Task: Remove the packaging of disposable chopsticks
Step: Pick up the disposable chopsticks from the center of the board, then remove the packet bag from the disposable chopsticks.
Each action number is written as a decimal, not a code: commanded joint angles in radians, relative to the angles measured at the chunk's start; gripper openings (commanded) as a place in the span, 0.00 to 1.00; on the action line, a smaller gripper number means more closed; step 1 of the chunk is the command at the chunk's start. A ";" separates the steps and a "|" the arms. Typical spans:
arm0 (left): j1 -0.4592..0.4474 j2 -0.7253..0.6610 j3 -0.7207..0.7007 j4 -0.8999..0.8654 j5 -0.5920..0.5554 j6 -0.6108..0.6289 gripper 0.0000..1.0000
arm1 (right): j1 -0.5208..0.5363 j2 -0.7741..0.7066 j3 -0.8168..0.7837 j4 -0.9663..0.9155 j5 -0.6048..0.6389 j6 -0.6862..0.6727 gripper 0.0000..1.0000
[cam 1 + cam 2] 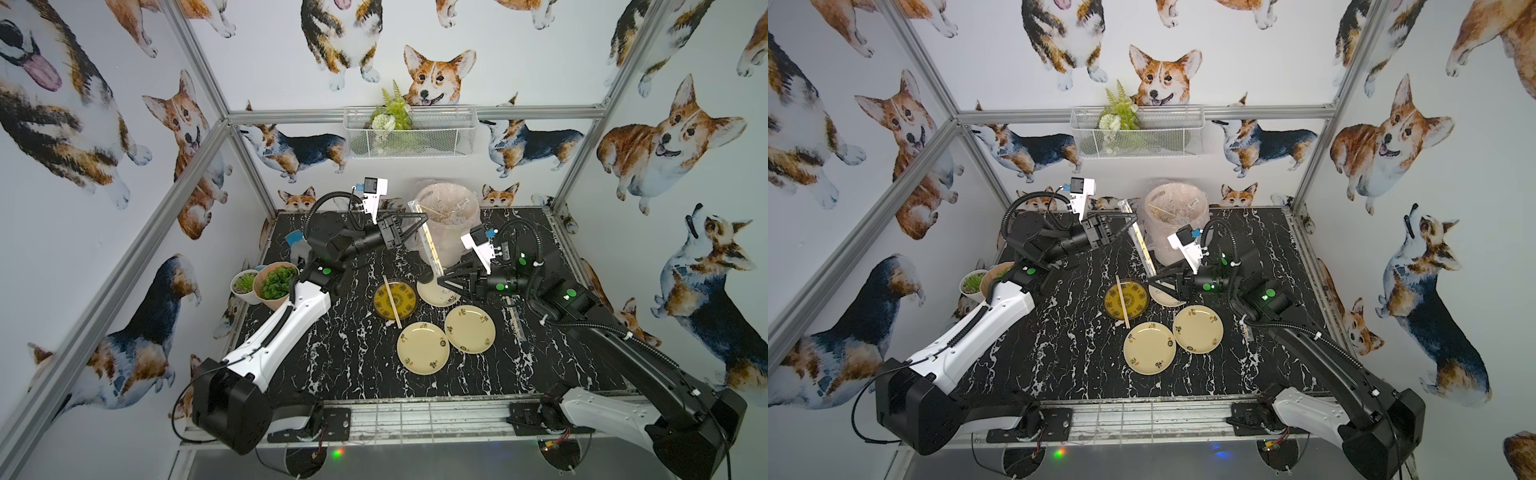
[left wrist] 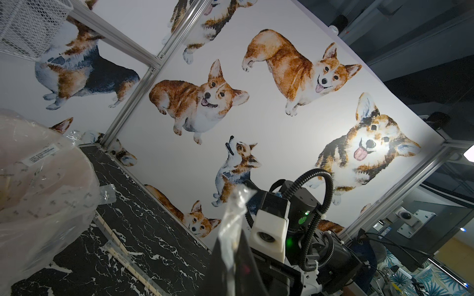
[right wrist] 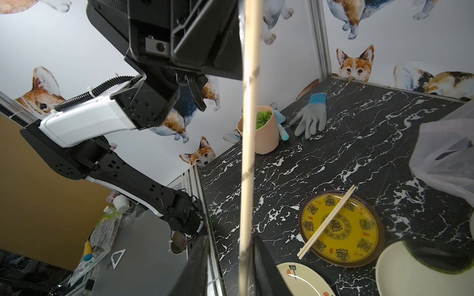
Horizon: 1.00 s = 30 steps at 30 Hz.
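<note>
the black marble table (image 1: 332, 365) carries everything. at its far edge stands the bin (image 1: 451, 249), lined with a clear-pink bag. crumpled clear wrappers (image 1: 455, 208) lie inside it, so some unwrapping looks finished. in front sit 4 plates: 1 yellow plate (image 1: 406, 291) with a bare pair (image 1: 392, 302) laid across it, and 3 cream plates (image 1: 423, 348) with no chopsticks on them. by that count i judge 1 pair served and 3 to go.

the sleeve (image 1: 429, 247) in work hangs slanted in the air in front of the bin, with its chopsticks (image 3: 249, 143) visible inside. the left gripper (image 1: 423, 219) is clenched on the crinkled upper end of the sleeve, which the left wrist view shows sticking out past the fingers. the right gripper (image 1: 441, 281) is at the lower end with a stick running between its fingers. whether they pinch it or stand slack i cannot tell. the sleeve is not yet off.

more wrapped pairs (image 1: 514, 322) lie on the table beside the right arm.

writing: a white label (image 2: 42, 153) on the bag has small print too blurred to read. the cream plates carry dark and red characters that i cannot make out.
</note>
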<state>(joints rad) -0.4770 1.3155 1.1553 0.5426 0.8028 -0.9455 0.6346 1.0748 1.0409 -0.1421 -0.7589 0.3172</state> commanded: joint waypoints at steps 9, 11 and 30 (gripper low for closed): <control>0.001 -0.011 0.023 -0.013 -0.010 0.000 0.00 | 0.017 0.036 0.002 0.039 0.018 0.005 0.21; 0.001 -0.012 0.028 -0.016 -0.011 -0.001 0.00 | 0.017 0.039 0.001 0.044 0.027 0.012 0.11; -0.126 -0.021 -0.056 -0.176 -0.056 0.127 0.00 | 0.017 0.036 0.096 0.194 0.215 0.110 0.00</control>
<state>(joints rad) -0.5823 1.2949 1.1267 0.5304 0.5735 -0.8532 0.6563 1.1126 1.0916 -0.1925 -0.6743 0.3985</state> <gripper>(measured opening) 0.079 0.076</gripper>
